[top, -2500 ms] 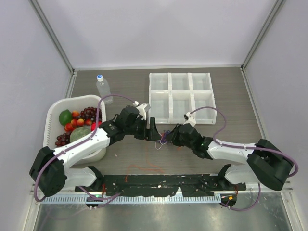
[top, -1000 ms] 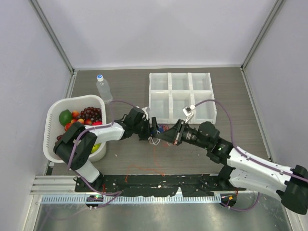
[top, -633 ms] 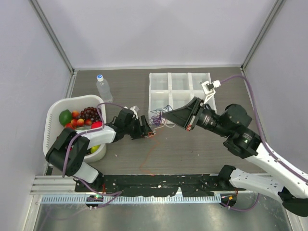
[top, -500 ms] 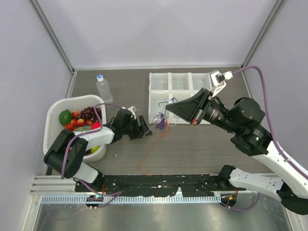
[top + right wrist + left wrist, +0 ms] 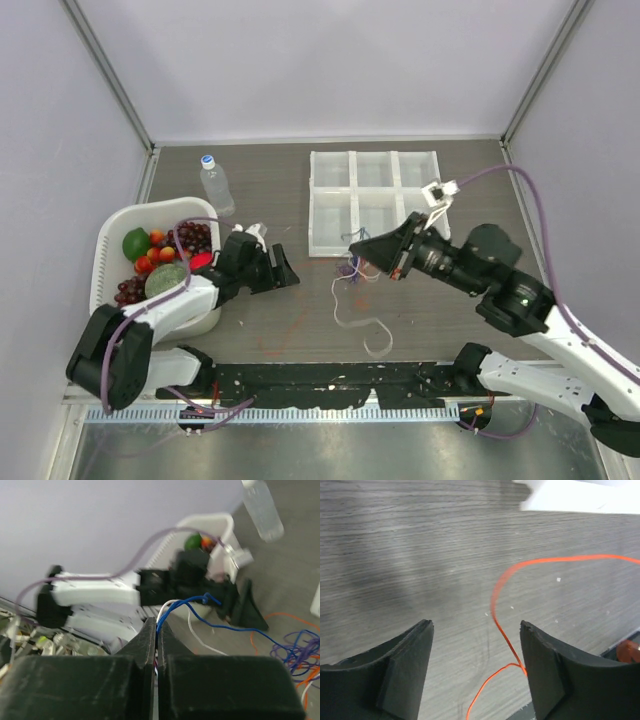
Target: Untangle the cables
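My right gripper [image 5: 352, 251] is shut on blue and white cables [image 5: 200, 611], which rise out of the closed tips [image 5: 157, 629]. It holds them above the table just in front of the tray. A purple tangle [image 5: 349, 267] hangs below it and also shows in the right wrist view [image 5: 300, 652]. A white cable [image 5: 362, 322] trails in a loop onto the table. My left gripper [image 5: 284, 272] is open and empty, low over the table to the left. A thin orange cable [image 5: 501, 625] lies on the wood between its fingers [image 5: 555, 665], close to the right one.
A white compartment tray [image 5: 330, 240] stands behind the cables. A white basket [image 5: 110, 245] of fruit is at the left and a water bottle [image 5: 214, 183] behind it. A black rail [image 5: 330, 385] runs along the near edge.
My right gripper has risen from low over the table with the bundle. The white cable now trails on the table. My left gripper has drawn back left, off the tangle.
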Robot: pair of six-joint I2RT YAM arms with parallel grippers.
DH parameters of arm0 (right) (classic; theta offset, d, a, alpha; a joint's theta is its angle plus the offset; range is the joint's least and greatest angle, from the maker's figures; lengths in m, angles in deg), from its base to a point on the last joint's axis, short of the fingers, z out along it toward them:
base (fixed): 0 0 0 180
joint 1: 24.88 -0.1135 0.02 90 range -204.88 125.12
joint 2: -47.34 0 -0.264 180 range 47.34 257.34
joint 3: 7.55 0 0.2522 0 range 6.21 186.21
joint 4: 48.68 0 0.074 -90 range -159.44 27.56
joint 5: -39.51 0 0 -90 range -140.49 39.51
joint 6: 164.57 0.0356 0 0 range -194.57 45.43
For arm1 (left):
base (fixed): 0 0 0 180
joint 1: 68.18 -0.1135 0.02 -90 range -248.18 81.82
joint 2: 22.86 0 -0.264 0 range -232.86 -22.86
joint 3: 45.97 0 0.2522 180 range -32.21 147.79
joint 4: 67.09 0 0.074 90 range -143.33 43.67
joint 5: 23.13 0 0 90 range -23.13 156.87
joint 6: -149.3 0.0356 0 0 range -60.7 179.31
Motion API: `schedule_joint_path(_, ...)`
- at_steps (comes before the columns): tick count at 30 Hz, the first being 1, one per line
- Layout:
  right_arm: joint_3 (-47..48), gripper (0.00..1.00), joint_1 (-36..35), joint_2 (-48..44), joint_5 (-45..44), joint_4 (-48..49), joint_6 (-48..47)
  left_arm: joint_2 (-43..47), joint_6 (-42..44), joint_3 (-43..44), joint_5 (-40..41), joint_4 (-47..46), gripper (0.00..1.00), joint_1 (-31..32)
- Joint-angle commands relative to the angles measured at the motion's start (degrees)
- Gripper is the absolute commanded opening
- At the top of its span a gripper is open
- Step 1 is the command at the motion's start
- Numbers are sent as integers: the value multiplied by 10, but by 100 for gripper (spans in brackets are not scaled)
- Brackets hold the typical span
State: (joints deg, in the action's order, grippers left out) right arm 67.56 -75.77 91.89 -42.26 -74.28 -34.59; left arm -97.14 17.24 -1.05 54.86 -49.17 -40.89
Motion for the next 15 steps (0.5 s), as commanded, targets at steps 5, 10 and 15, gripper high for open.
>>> schedule_joint_path(5, -180, 1, -3, -11, 61, 29, -2, 172, 49, -13, -106, -19, 90, -1)
schedule_joint_path(10, -216, 1, -2, -5, 112, 137, 46, 199, 42, -12, -128, -67, 93, 35)
schedule_joint_path(15, -209, 1, -2, 6, 131, 158, 57, 229, 61, -44, -80, -176, 90, 122)
